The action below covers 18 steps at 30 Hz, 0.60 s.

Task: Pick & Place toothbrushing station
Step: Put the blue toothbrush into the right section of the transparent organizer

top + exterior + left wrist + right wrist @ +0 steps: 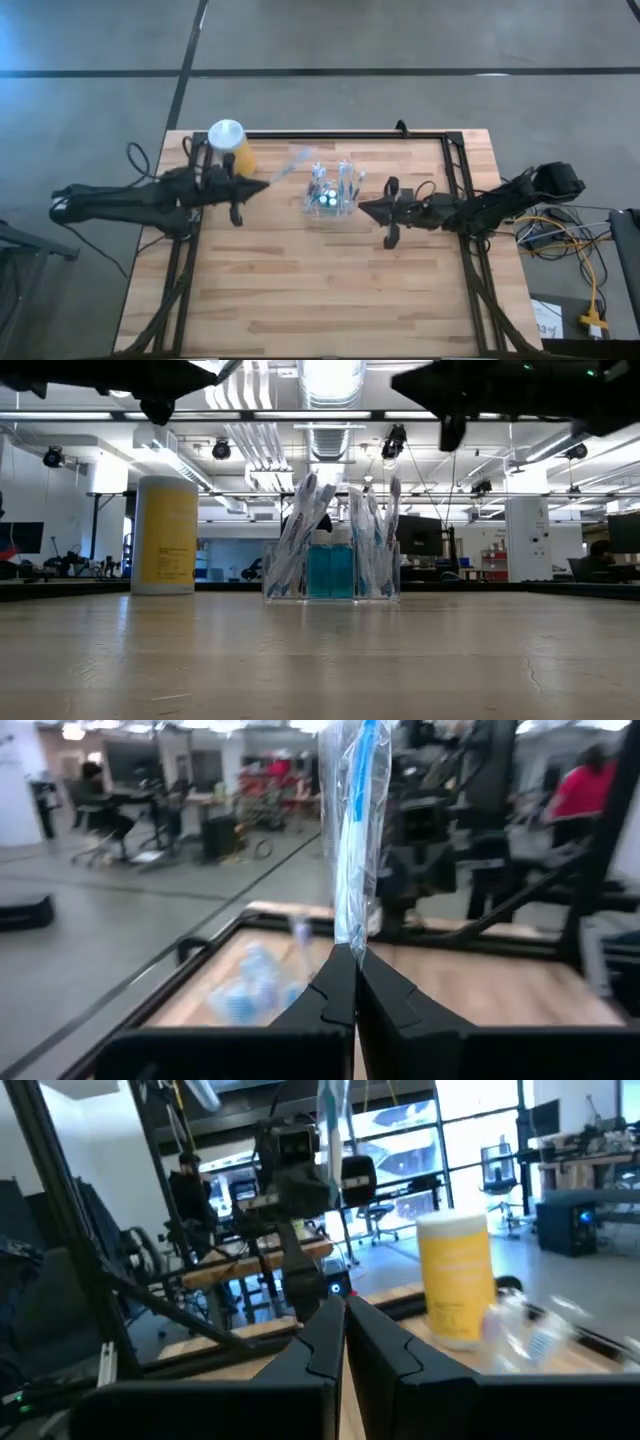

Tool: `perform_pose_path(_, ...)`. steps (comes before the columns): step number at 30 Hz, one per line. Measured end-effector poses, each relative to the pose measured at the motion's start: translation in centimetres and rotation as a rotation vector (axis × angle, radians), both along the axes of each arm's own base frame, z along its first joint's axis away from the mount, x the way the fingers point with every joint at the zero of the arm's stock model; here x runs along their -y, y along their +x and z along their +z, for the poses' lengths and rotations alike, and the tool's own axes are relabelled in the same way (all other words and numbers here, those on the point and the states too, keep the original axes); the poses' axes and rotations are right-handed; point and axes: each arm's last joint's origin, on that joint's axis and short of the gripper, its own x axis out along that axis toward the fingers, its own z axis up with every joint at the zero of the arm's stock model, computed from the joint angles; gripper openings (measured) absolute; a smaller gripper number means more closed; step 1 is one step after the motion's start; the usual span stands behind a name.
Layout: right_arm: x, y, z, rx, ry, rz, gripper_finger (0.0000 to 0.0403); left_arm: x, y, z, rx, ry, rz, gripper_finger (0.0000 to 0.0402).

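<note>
Left wrist view: we find the left gripper clamped on a wrapped toothbrush, presumably bound for the toothbrushing station; the right gripper is closed, empty.

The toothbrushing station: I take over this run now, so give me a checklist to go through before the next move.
1. Left claw shut on wrapped toothbrush: ok.
2. Toothbrush lifted above the table: ok.
3. Toothbrushing station upright, mid-table: ok.
4. Free slot in the station for this brush: cannot tell.
5. Right claw shut, empty, raised beside the station: ok.
6. Yellow canister standing apart from the station: ok.
</note>
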Motion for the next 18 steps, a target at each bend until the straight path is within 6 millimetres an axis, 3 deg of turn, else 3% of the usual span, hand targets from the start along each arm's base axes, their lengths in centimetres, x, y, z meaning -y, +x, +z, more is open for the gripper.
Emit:
perform_pose_path(4,-0.6,3.0,0.9,0.006,-0.010,0.051,0.0041,1.3,0.0,-1.3,0.060,0.004,-0.043,0.0000)
perform_pose_path(9,-1.1,6.5,2.1,0.022,-0.086,0.055,0.0110,2.1,0.1,-2.8,0.117,0.014,-0.056,0.0000)
perform_pose_path(18,-0.3,10.6,4.6,0.085,-0.137,-0.077,0.0204,2.0,-0.1,-5.5,0.196,0.052,-0.018,0.0000)
